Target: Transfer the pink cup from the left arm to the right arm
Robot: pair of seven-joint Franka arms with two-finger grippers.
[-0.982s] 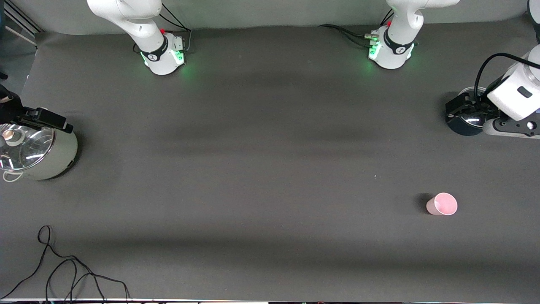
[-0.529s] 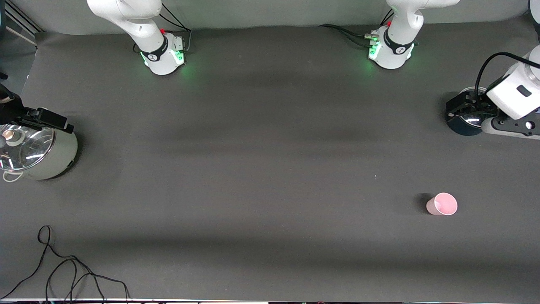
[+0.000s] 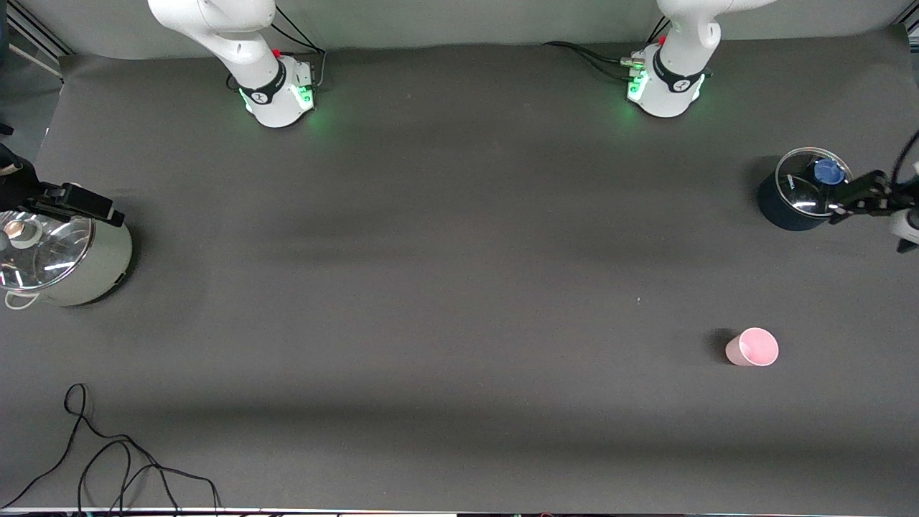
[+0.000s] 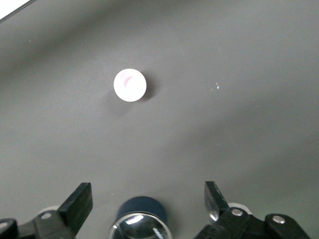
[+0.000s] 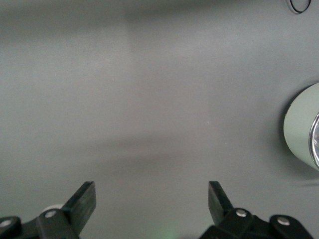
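Note:
The pink cup (image 3: 752,347) stands upright and alone on the dark table, toward the left arm's end and nearer to the front camera than the dark blue pot (image 3: 790,205). My left gripper (image 3: 854,197) hangs open and empty by that pot's glass lid, well apart from the cup. In the left wrist view the pink cup (image 4: 130,84) shows far off past the open left gripper (image 4: 148,199). My right gripper (image 3: 77,203) waits over the white pot (image 3: 86,266) at the right arm's end. The right wrist view shows the right gripper (image 5: 152,199) open with nothing in it.
The dark blue pot (image 4: 142,219) carries a glass lid with a blue knob (image 3: 828,171). The white pot (image 5: 301,127) also has a glass lid. A loose black cable (image 3: 108,459) lies near the table's front edge at the right arm's end.
The left arm has swung away from over the blue pot toward the table's end, uncovering the lid and its knob. The cup and the right arm have not moved.

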